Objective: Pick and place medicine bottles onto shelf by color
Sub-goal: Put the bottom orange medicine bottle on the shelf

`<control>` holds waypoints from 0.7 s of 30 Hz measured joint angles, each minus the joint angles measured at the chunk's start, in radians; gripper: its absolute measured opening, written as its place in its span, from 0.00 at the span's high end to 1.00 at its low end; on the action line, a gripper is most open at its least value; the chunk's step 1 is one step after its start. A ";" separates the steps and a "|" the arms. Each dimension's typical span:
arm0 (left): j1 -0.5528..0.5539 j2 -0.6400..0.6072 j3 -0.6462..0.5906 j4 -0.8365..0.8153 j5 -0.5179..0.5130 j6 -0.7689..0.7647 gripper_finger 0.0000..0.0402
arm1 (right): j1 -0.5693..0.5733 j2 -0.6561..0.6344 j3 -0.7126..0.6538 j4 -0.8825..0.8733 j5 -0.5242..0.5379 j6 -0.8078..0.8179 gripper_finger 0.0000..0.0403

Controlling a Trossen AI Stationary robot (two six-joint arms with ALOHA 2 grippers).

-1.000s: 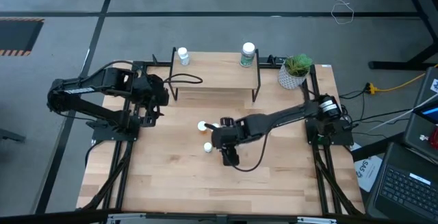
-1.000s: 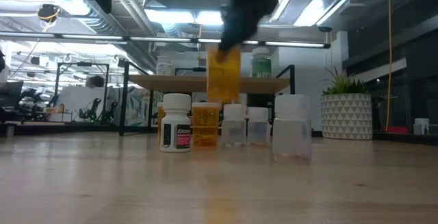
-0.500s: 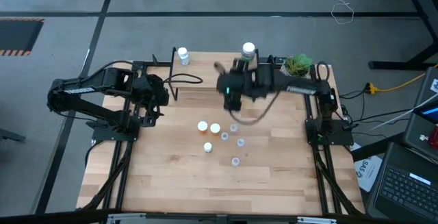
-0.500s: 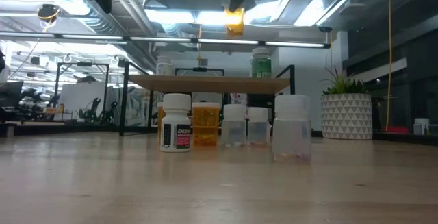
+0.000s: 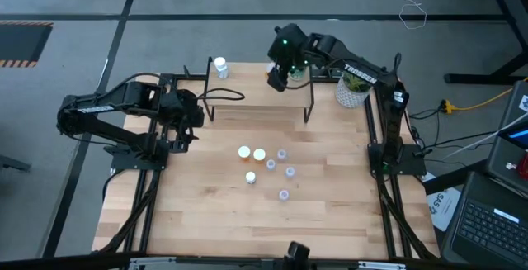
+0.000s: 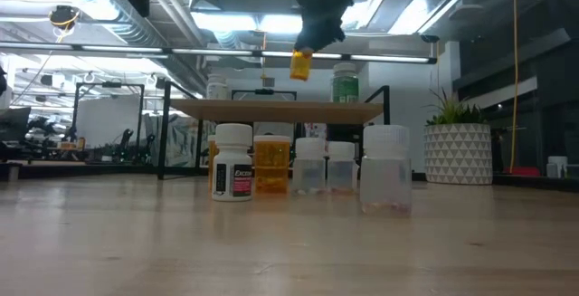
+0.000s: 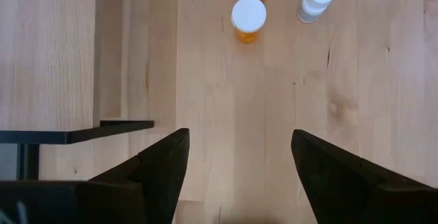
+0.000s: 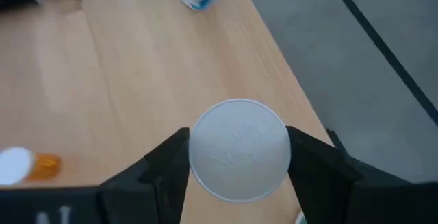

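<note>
Since half a second ago the right end effector point(image 5: 279, 77) is carrying its small orange white-capped bottle point(image 6: 301, 63) farther back, gripping it above the low light-wood shelf on black legs point(image 5: 256, 97) (near the green-labelled bottle point(image 6: 345, 83)). Left end effector point(image 7: 236, 176) is waiting open beside the shelf. Seven small bottles are standing clustered on the wooden surface point(image 5: 198, 204).

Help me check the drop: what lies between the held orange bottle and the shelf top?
Nothing. In the low view, the orange bottle in the right hand hangs over a bare stretch of shelf.
</note>
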 joint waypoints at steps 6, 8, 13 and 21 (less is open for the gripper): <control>0.000 0.000 0.000 0.000 0.000 0.000 0.37 | -0.041 0.001 -0.090 0.036 0.000 -0.042 0.47; 0.000 0.000 0.000 0.001 0.000 0.001 0.37 | -0.047 0.001 -0.107 0.049 0.000 -0.043 0.47; 0.000 0.000 0.000 0.011 0.000 0.005 0.37 | -0.051 0.001 -0.108 0.049 0.000 -0.064 0.47; 0.000 0.000 0.000 0.016 0.000 0.027 0.37 | -0.053 0.012 -0.108 0.019 -0.079 -0.134 0.47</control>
